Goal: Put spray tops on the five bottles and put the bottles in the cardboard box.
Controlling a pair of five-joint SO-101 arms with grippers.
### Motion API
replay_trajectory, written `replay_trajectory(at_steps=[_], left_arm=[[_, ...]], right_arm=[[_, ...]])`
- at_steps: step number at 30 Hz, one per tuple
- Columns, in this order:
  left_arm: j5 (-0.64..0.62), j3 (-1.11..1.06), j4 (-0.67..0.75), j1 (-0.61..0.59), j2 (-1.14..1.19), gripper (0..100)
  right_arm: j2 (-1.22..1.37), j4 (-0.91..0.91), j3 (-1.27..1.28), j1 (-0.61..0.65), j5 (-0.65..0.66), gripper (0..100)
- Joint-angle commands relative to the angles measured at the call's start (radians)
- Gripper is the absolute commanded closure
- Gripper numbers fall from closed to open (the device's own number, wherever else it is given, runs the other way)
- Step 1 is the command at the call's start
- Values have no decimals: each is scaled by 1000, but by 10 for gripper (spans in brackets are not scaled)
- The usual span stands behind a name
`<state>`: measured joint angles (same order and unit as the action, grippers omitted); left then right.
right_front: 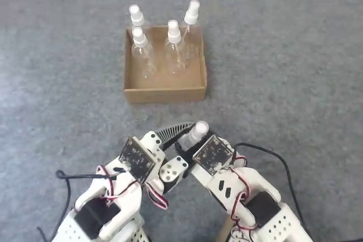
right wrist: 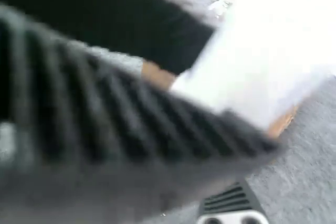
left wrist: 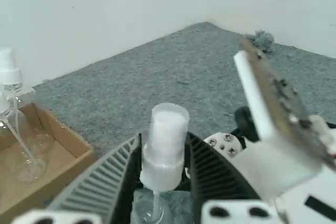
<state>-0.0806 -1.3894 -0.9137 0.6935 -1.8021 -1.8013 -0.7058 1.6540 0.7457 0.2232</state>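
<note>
Holding the last bottle: the right gripper [left wrist: 164, 153] has its black ribbed jaws closed on a clear plastic bottle with a white spray top [left wrist: 167, 127], gripping it below the cap, upright, at the near side of the counter between the two arms
Why held so: as I judge it, clamping below the cap steadies the bottle and leaves the top free for the other arm to seat or press
Right gripper [right_front: 190, 140]: close against that bottle's cap in the high view; it is closed on the bottle
Brown cardboard box [right_front: 164, 93]: open-topped, straight ahead of the arms and well apart from them, probably so a finished bottle can go straight forward
Four clear capped bottles [right_front: 173, 43]: standing in the box toward its far wall, leaving bare floor near the front for a fifth
Progress: by my judgement four of five are done
Surface: grey felt-like carpet [right_front: 283, 83] covers the counter
Room: a plain white wall [left wrist: 105, 14] meets the carpet at the far edge
</note>
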Motion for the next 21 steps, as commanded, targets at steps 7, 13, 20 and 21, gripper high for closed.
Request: replay_trajectory(at_steps=[7, 13, 20, 21], left_arm=[[12, 15, -23, 8, -18, 848], [6, 61, -80, 6, -18, 816], [11, 120, -149, 6, -18, 817], [11, 119, -147, 3, -18, 818]], right_arm=[[-7, -4, -75, -27, 3, 993], [-7, -4, -74, -27, 3, 993], [-7, -2, -72, -27, 3, 993], [-7, -2, -72, -27, 3, 993]])
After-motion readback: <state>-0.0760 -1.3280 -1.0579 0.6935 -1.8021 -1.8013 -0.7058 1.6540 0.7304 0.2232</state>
